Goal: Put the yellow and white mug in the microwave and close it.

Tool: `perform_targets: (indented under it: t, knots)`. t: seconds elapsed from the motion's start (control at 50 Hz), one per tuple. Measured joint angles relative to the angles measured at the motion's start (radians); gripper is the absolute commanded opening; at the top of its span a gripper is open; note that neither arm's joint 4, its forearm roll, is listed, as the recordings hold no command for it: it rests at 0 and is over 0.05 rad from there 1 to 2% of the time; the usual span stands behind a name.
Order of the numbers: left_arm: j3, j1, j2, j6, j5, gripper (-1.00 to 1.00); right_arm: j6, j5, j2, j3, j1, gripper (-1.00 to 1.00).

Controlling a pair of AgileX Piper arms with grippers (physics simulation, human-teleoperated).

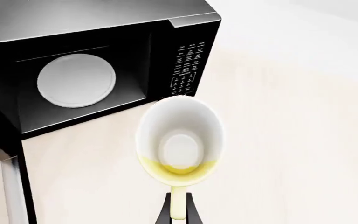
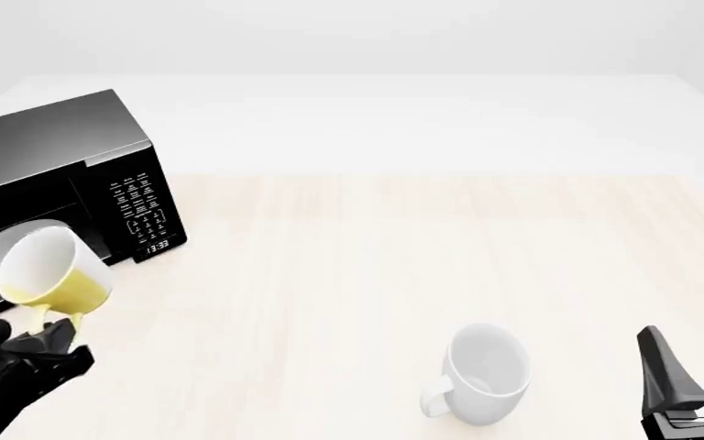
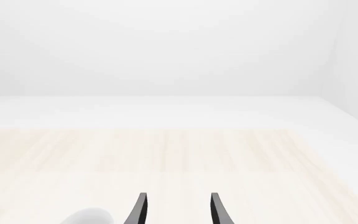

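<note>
My left gripper (image 2: 49,337) is shut on the handle of the yellow and white mug (image 2: 49,269) and holds it in the air, tilted with its white inside facing the microwave (image 2: 77,174). In the left wrist view the mug (image 1: 179,140) hangs just in front of the open black microwave (image 1: 185,51), whose white turntable plate (image 1: 76,79) shows inside. The gripper's fingers (image 1: 164,212) clamp the yellow handle. My right gripper (image 2: 698,359) is open and empty at the front right; it also shows in the right wrist view (image 3: 176,209).
An all-white mug (image 2: 484,374) stands upright on the pale wood table (image 2: 450,257), left of my right gripper; its edge shows in the right wrist view (image 3: 87,217). The microwave's open door (image 1: 11,186) hangs near the mug. The keypad (image 2: 140,206) faces front.
</note>
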Motion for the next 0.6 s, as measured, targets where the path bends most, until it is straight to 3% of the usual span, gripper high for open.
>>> perform_targets:
  t: [0.22,0.6]
  knots:
    - [0.010,0.128,0.085,0.024,-0.097,-1.00,0.000,0.000,0.000,0.000,0.000,1.00]
    - [-0.021,0.267,0.307,0.045,-0.278,-1.00,0.000,0.000,0.000,0.000,0.000,1.00]
